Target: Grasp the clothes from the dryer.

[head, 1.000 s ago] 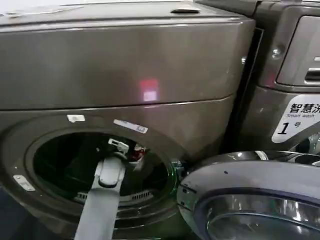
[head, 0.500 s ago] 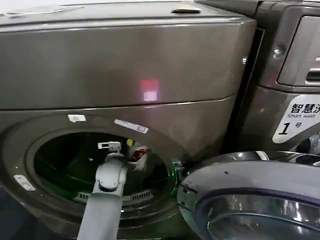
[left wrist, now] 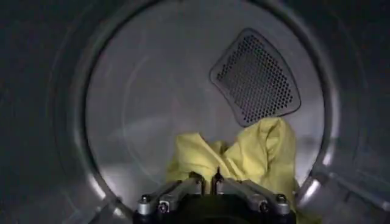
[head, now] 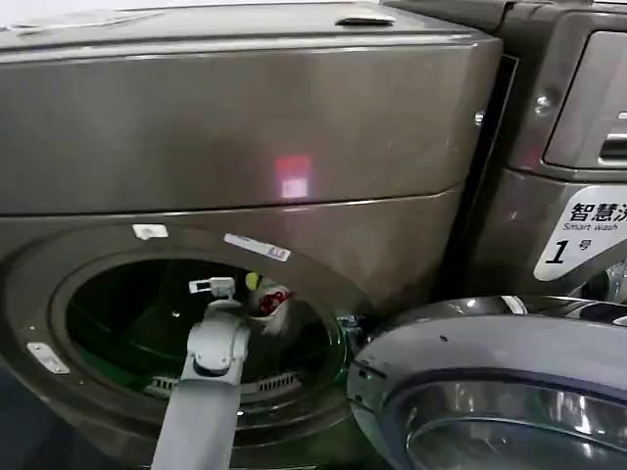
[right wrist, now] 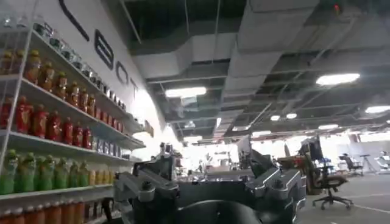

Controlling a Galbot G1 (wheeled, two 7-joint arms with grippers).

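Note:
The dryer [head: 245, 147] stands with its round port open, and my left arm reaches into the drum. My left gripper [left wrist: 207, 178] is shut, its fingertips pinching a fold of the clothes [left wrist: 244, 155], a yellow-green piece that bunches up just beyond them. From the head view, the left gripper [head: 223, 290] sits in the upper middle of the port, with white, red-printed fabric [head: 272, 302] hanging beside it. My right gripper [right wrist: 207, 167] is open and held away from the machine, pointing up into the room.
The dryer's round glass door [head: 490, 392] is swung open at the lower right, close to the port. A second machine with a white "1" label [head: 578, 235] stands to the right. A perforated vent [left wrist: 256, 76] sits on the drum's back wall.
My left gripper has shifted a little to the left inside the port. The red-printed fabric stays beside it, and a yellow-green edge now shows above it.

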